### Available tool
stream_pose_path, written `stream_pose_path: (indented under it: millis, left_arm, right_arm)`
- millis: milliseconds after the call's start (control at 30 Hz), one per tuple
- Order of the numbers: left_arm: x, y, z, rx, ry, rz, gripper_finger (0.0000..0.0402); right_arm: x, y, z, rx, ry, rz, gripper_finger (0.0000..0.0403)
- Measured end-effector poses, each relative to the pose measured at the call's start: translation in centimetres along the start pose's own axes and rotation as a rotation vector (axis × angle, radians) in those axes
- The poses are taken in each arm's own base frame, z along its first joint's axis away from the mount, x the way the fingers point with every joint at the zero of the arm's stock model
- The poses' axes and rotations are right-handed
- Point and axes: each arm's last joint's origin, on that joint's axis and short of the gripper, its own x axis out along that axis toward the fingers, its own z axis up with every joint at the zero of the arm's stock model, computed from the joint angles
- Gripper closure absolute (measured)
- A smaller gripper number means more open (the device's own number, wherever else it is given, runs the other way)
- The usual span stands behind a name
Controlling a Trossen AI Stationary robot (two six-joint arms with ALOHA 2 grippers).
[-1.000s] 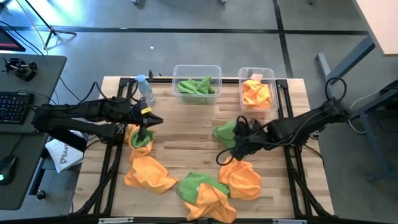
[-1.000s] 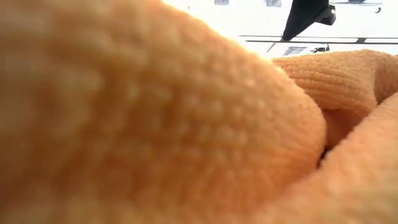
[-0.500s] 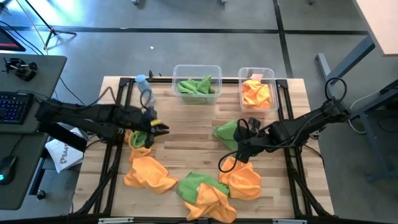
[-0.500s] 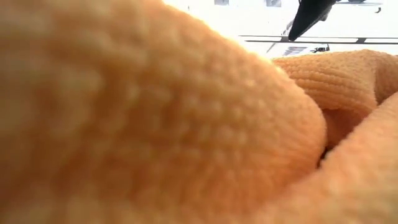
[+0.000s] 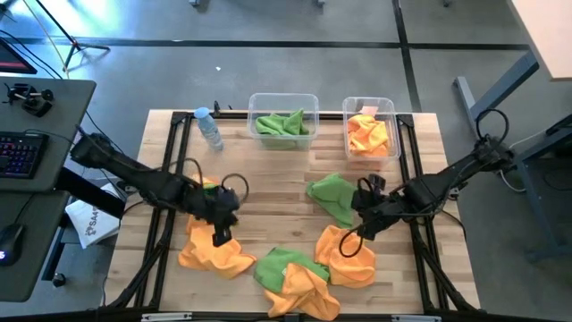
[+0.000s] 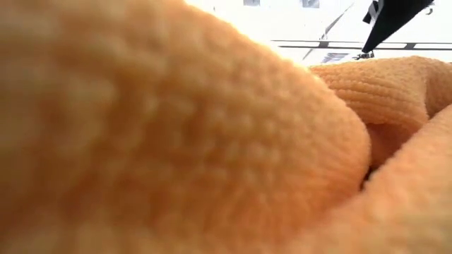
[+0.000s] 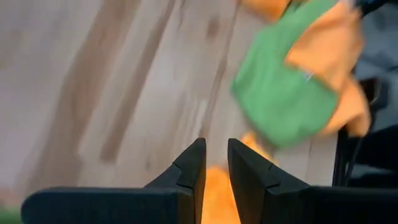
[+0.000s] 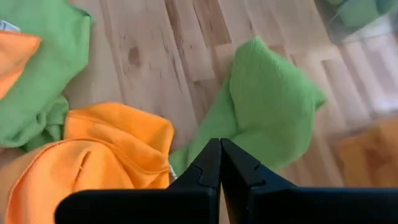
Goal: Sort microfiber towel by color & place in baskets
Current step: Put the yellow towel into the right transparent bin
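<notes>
Loose towels lie on the near surface [image 5: 268, 201]; baskets [image 5: 282, 116] stand far. The left end effector [image 5: 221, 225], fingers slightly parted, hangs over an orange towel [image 5: 214, 250]; lower it squarely before clenching. The right end effector [image 5: 362, 229] is clenched, empty, beside the green towel [image 5: 332, 195].

Water bottle [image 5: 209, 131] — keyboard [image 5: 20, 154] to the left

high: straight down | low: blocked by orange towel [image 6: 176, 141] | wrists: tabletop
</notes>
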Motion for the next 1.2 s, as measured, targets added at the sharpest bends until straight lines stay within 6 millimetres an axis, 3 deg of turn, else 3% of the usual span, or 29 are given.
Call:
stream_pose_path:
  millis: [200,533,1000,1200]
  left_arm:
    - [2.9,-2.4,-2.0,-0.066,0.24,0.021,0.0349]
    - [6.5,-5.8,-4.8,-0.124,0.502,0.014,0.0349]
    - [10.4,-6.6,-7.8,-0.047,0.662,0.1,0.035]
    - [12.1,-6.8,-8.3,-0.033,0.689,0.09,0.0396]
  right_arm:
    - [1.0,-0.5,-2.2,0.076,-0.093,0.087,0.0403]
    - [0.9,-1.4,-3.4,0.077,-0.154,0.152,0.0403]
    - [0.7,-1.6,-3.3,0.0,-0.172,0.153,0.0403]
    - [0.7,-1.6,-3.3,-0.016,-0.173,0.151,0.0403]
